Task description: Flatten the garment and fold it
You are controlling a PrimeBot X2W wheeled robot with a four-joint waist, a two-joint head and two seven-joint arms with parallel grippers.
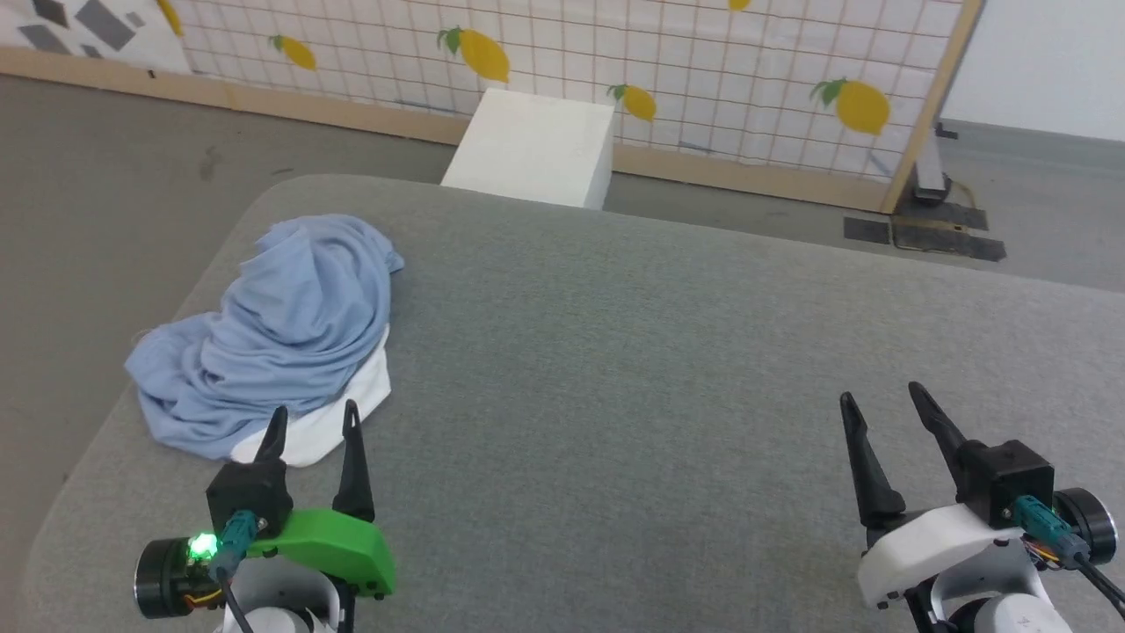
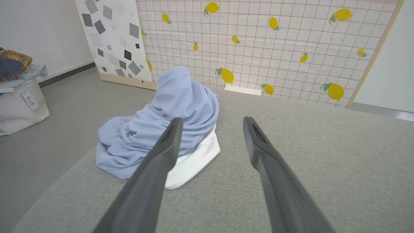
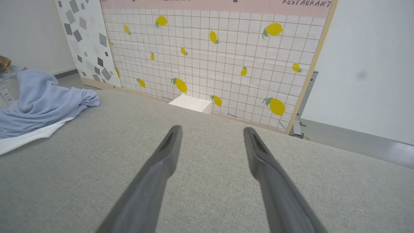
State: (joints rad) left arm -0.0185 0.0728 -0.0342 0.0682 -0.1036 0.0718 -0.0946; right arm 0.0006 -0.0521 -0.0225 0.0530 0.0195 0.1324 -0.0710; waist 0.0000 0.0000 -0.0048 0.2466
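The garment (image 1: 281, 325) was seen lying in a crumpled heap on the grey cloth-covered desk (image 1: 615, 396), close to the desk's left edge and toward its far left rounded corner. Light blue knit was bunched up into a hump at the far end of the heap and spread lower toward the near end. A white part of the garment (image 1: 356, 391) was tucked under the blue folds on the near right side, resting flat on the desk. Collar, logo and button could not be made out in the folds.

The left hand (image 1: 315, 406) was held just in front of the heap, its two dark fingers spread apart and pointed at the garment, with nothing grasped. In the head view its fingertips were overlapped with the white edge of the cloth; the cloth was not touched. The right hand (image 1: 880, 391) was kept well apart from the garment, over bare desk at the near right, fingers likewise released wide and nothing grasped.

Beyond the desk, a white box (image 1: 536, 145) was set on the grey floor (image 1: 105, 158) against a tiled screen printed with lemons (image 1: 703, 70). In the left wrist view a pale bag (image 2: 19, 103) holding clothes was seen on the floor to the left.
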